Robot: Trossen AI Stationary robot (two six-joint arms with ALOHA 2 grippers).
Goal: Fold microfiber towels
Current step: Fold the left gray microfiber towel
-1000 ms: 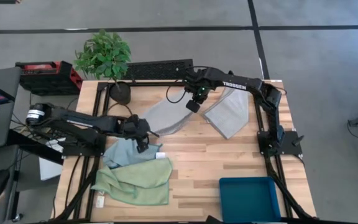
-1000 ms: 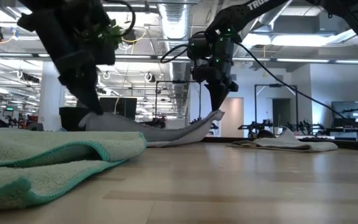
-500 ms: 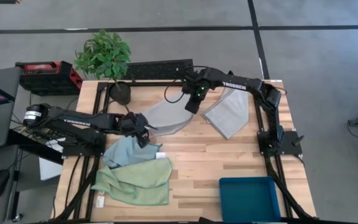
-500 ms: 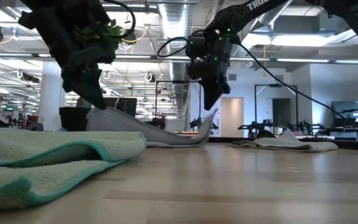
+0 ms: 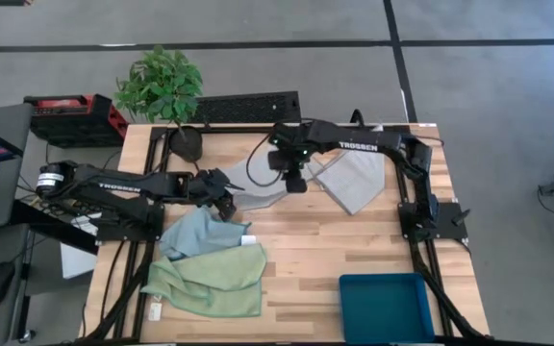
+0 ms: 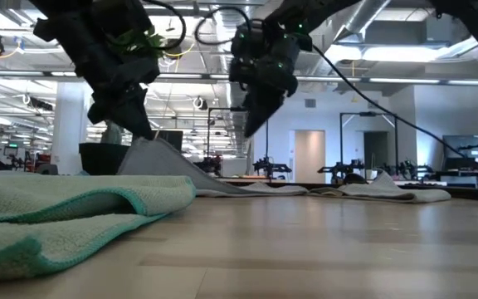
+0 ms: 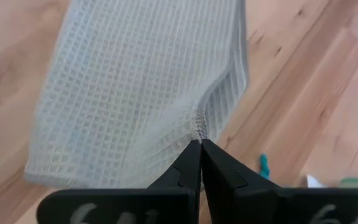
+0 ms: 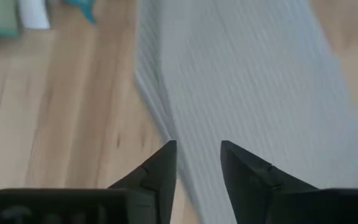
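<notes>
I have the left gripper [image 7: 200, 144] clenched on a corner of the grey towel [image 5: 258, 183], which lies mid-table toward the far edge, between the two arms, its near-left edge lifted off the wood. The right gripper [image 8: 196, 163] hangs just above the towel's other side, fingers parted and holding nothing. To do this fold well, I judge I should carry my pinched corner low and straight across, matching edge to edge, and let the cloth settle before letting go. The second grey towel [image 5: 354, 178] lies just beside it, so I want to avoid dragging into it. The blue towel [image 5: 196, 234] and green towel [image 5: 214, 279] wait nearer the front left.
</notes>
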